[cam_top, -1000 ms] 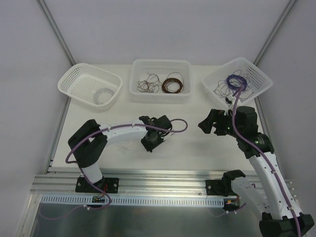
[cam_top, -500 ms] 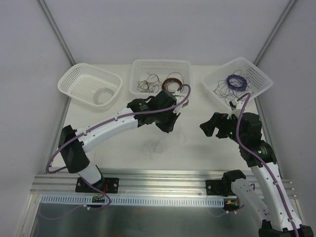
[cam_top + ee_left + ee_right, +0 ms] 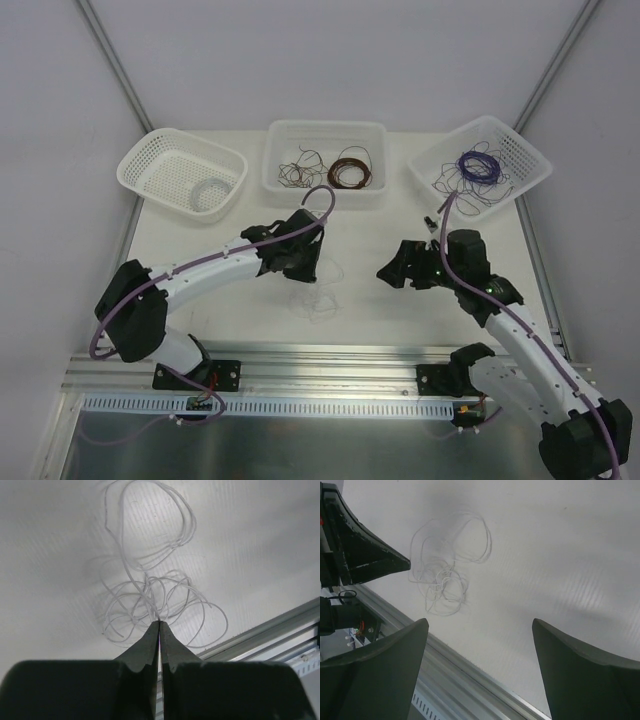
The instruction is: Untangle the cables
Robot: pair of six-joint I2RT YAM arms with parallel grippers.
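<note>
A whitish-clear cable [image 3: 150, 585] lies in loose tangled loops on the white table, also seen as the faint cable [image 3: 318, 298] from above and the cable [image 3: 445, 575] in the right wrist view. My left gripper [image 3: 159, 622] is shut, with one strand of this cable pinched at its tip. From above, the left gripper [image 3: 307, 270] sits just over the loops. My right gripper [image 3: 388, 273] stands open and empty to the right of the cable, apart from it; its jaws [image 3: 480, 621] frame bare table. A dark squiggly clump [image 3: 298, 172] lies in the middle bin.
White left basket [image 3: 150, 160] holds a white coil [image 3: 210, 190]. The middle bin [image 3: 325, 128] also holds a brown coil [image 3: 350, 172]. The right basket [image 3: 530, 160] holds a purple coil [image 3: 478, 165] and dark strands [image 3: 445, 183]. A metal rail [image 3: 320, 365] runs along the near edge.
The left arm swung up toward the middle bin, then came back down over the white cable. The right gripper moved left and nearer, toward the table's middle, staying open.
</note>
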